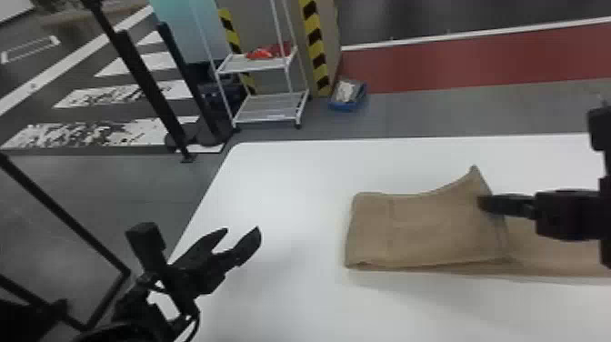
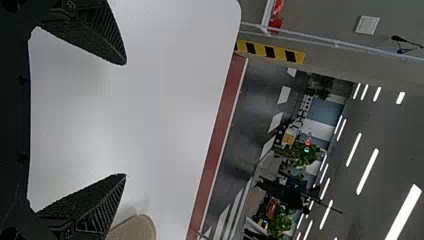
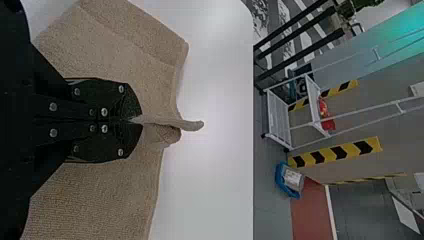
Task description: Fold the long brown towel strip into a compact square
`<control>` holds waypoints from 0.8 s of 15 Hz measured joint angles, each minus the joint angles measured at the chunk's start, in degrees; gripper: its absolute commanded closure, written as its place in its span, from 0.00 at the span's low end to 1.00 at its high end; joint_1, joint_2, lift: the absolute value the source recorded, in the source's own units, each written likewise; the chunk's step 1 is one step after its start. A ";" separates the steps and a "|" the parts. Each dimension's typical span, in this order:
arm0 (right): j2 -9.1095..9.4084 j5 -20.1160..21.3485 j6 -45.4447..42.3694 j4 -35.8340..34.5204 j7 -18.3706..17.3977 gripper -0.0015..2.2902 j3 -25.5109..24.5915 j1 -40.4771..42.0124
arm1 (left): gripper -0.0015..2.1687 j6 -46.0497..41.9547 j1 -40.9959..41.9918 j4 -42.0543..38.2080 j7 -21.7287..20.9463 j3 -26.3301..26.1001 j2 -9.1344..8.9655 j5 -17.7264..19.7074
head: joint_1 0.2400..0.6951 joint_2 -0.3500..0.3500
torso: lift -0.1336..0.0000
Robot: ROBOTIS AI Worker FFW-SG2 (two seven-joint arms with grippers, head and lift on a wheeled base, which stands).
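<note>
The brown towel strip lies on the white table, its left part doubled over on itself and its right part running off the head view's right edge. My right gripper is at the free edge of the folded layer, where a corner peaks up. In the right wrist view my right gripper is shut, pinching a ridge of the towel. Left of the towel, over the table's left side, my left gripper stands open and holds nothing. In the left wrist view the left gripper has widely parted fingers, with a towel end nearby.
The white table has its left edge beneath the left arm. Beyond it on the floor stand a white wire cart, a blue bin and black posts.
</note>
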 measured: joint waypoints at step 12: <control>0.00 -5.39 6.53 -5.92 0.32 0.65 -8.71 -4.01 | 0.04 -1.71 1.43 -0.18 0.24 -0.61 -0.20 -0.68 | 1.00 0.87 | 0.07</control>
